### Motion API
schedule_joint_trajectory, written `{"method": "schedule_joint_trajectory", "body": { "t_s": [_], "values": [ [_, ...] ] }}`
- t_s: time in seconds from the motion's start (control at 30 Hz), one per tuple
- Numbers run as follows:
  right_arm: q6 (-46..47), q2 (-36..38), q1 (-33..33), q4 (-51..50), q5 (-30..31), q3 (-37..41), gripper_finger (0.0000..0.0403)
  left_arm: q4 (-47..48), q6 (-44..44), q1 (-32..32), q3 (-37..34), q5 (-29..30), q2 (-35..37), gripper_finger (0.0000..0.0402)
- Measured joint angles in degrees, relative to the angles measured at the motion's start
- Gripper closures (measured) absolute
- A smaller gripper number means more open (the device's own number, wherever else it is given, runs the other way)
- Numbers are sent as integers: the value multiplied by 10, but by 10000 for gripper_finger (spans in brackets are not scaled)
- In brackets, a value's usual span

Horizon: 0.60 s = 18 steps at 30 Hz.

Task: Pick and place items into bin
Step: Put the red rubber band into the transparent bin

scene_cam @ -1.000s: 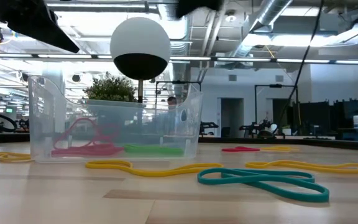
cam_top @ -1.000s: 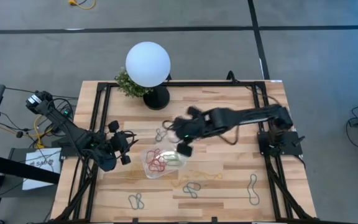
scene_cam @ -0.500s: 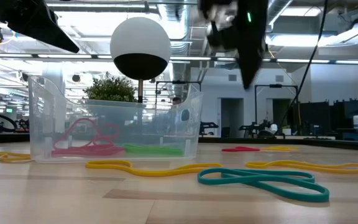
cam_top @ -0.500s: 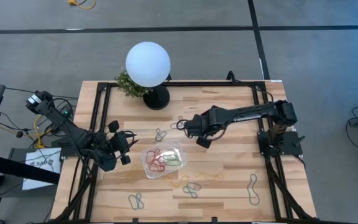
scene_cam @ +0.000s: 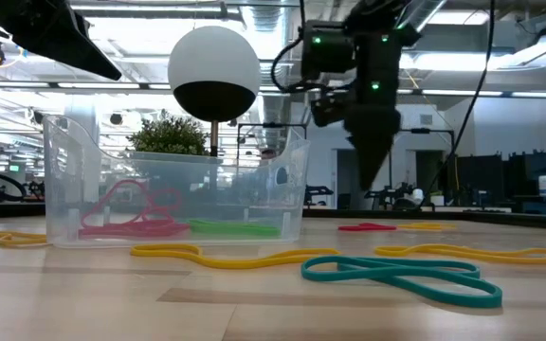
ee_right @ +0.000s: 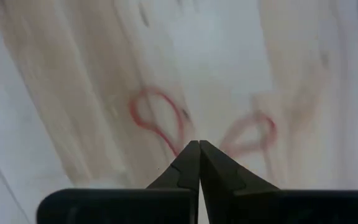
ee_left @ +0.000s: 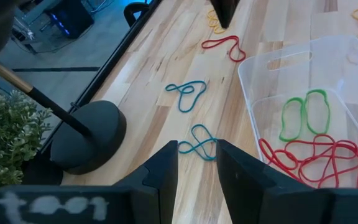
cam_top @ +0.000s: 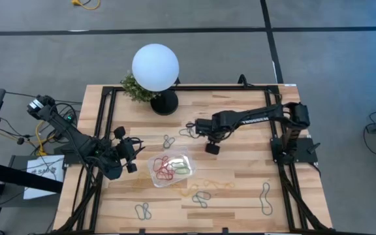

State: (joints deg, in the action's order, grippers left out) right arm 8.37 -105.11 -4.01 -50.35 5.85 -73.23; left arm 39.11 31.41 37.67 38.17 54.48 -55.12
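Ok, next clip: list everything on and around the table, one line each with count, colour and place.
bin: one, clear, table centre
bands in bin: red tangle plus two green loops
red band: one, on the wood under the right gripper
loose bands: several, blue, teal, yellow and grey, scattered on the table
globe lamp: one, white on black base, far edge
plant: one, green, beside the lamp
left gripper: open, waiting left of bin
right gripper: shut, empty, above the red band

right claw [cam_top: 211,147] — away from bin [cam_top: 171,168], shut
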Motion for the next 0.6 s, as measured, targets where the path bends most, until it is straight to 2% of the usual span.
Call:
{"method": "schedule_joint_trajectory", "body": {
  "t_s": [0.17,0.43,0.6],
  "values": [
    [10,-1,-1,5,-22,1,379,0,-1,0,0,0,0,301],
    [25,-1,15,2,-30,1,313,0,-3,0,0,1,0,301],
    [23,-5,32,3,-30,0,286,0,-2,0,0,2,0,301]
  ]
}}
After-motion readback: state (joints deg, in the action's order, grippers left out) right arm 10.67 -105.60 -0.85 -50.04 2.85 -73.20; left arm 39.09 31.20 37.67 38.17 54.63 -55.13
